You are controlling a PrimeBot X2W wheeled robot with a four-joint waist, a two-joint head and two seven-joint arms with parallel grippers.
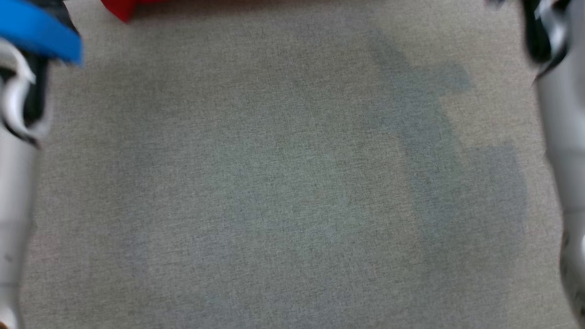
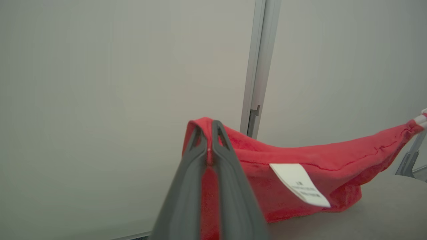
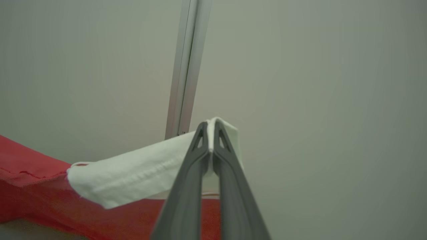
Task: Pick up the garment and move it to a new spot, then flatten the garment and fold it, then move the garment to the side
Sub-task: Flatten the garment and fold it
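Garment (image 2: 333,160) lengthwise left-to-right (white end (image 3: 133,173) rightward)

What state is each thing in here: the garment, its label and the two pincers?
garment: lifted, slung between both pincers, sagging in the middle
label: hanging outside, in plain sight
left pincer: shut on the garment's red edge
right pincer: shut on the garment's white hem
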